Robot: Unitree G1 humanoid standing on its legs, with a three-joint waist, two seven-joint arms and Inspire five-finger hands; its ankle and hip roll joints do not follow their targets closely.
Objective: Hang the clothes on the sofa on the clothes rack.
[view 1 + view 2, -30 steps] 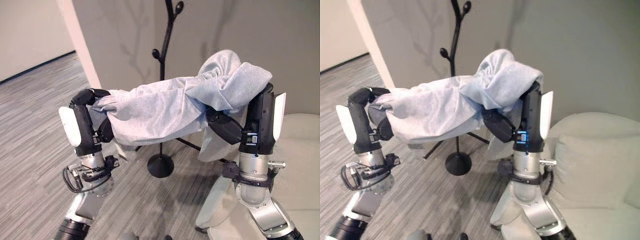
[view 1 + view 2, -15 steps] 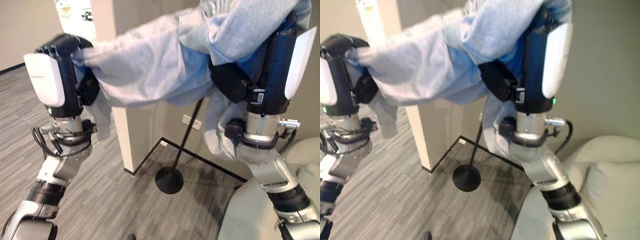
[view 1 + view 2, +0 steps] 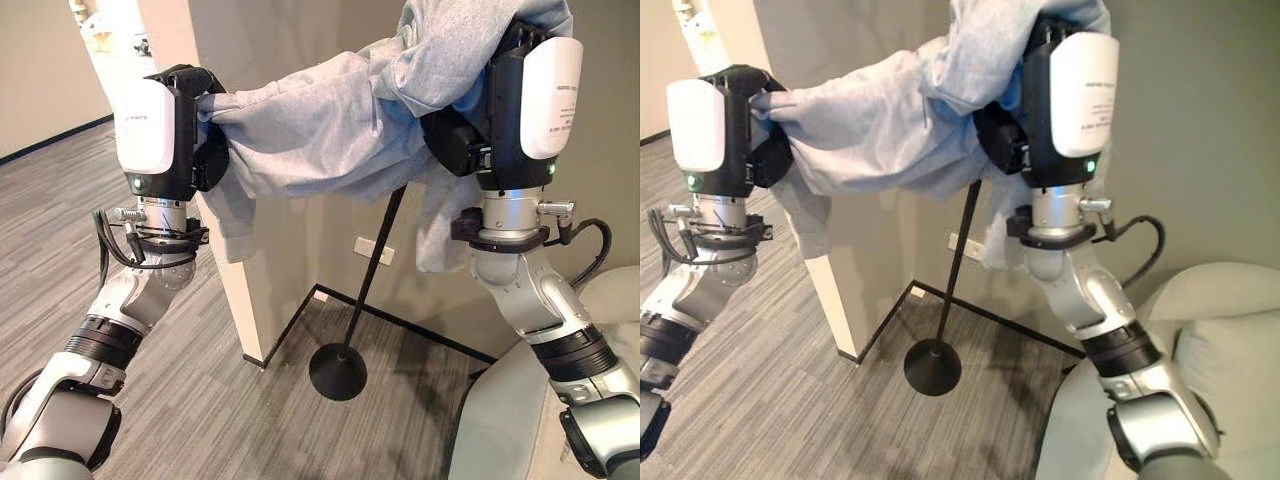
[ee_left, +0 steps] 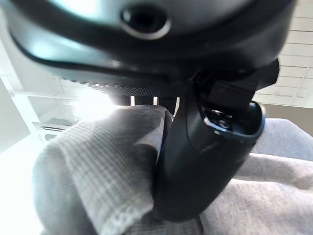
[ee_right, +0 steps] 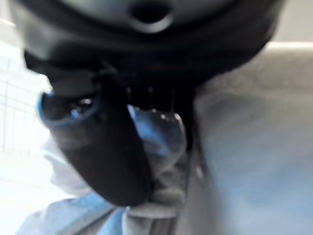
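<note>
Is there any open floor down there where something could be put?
Bare grey floor lies left of the clothes rack's round base, beside the wall corner. Up high it is crowded: left hand and right hand hold the grey garment between them.

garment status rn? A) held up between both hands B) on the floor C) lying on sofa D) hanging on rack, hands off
A: the grey garment stretches between the raised left hand and right hand, in front of the rack's pole.

A grey striped carpet floor (image 3: pixel 200 400) runs past a pale wall pillar (image 3: pixel 255 290). A wall socket (image 3: pixel 372 250) sits low on the wall.
</note>
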